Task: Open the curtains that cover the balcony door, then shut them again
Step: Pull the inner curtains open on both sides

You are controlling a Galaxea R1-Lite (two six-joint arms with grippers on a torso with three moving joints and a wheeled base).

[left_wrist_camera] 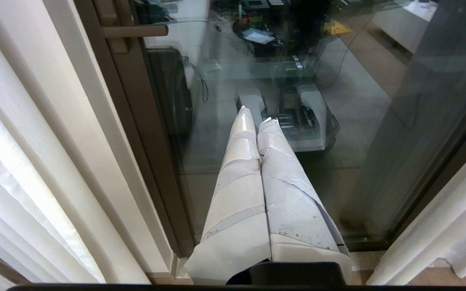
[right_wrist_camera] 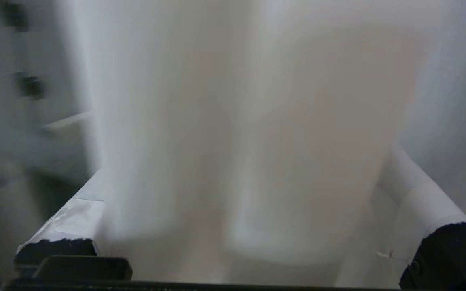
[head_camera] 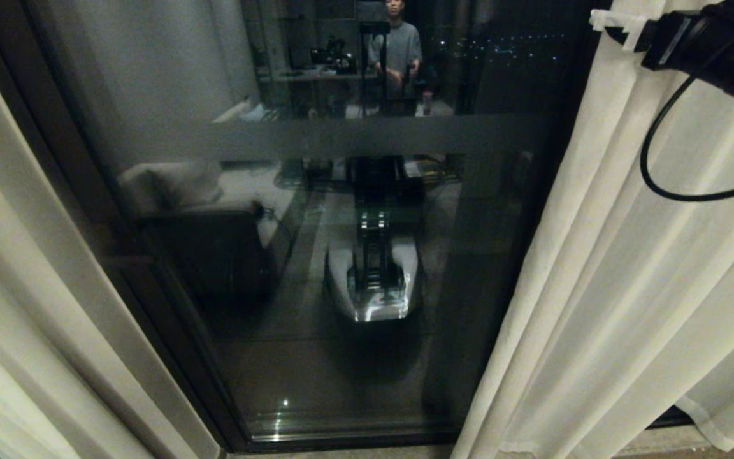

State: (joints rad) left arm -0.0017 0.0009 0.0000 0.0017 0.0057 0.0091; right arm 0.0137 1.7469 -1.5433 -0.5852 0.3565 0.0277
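At the centre of the head view, the balcony door (head_camera: 316,255) is seen uncovered, its dark glass crossed by a frosted band (head_camera: 367,135). The curtains (head_camera: 628,287) are drawn apart: one panel hangs at 3 o'clock of the glass and the other at 9 o'clock. At 1 o'clock, the right gripper (head_camera: 606,22) is placed against the right panel; its fingers (right_wrist_camera: 415,198) are spread wide with folds of fabric between them. The left gripper (left_wrist_camera: 255,115) is held low before the glass, its fingers pressed together on nothing. A person (head_camera: 399,51) is reflected in the glass at 12 o'clock.
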